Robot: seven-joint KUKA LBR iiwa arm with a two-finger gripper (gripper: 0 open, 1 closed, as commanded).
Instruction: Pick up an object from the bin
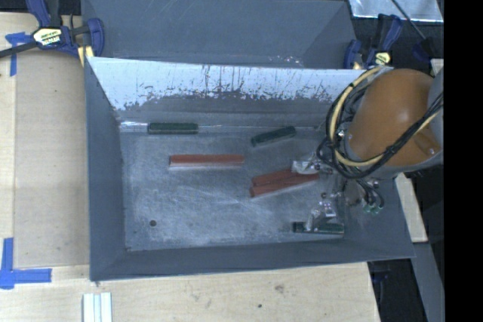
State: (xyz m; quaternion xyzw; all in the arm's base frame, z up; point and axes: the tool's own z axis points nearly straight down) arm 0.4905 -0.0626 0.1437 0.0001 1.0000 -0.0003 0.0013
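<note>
My gripper (327, 213) hangs low in the bin's front right corner, below the orange-covered wrist. Right under it lies a short dark green bar (317, 229), close to the front wall; whether the gripper touches it I cannot tell. Just to the left and a little further back, a reddish-brown bar (281, 182) lies slanted, its right end near a small pale piece (304, 166) beside the gripper's body.
Further off lie a longer red-brown bar (207, 160) in the middle, a dark green bar (172, 128) at the back left wall and another dark green bar (273, 136) at the back. A small dark speck (153, 223) sits front left.
</note>
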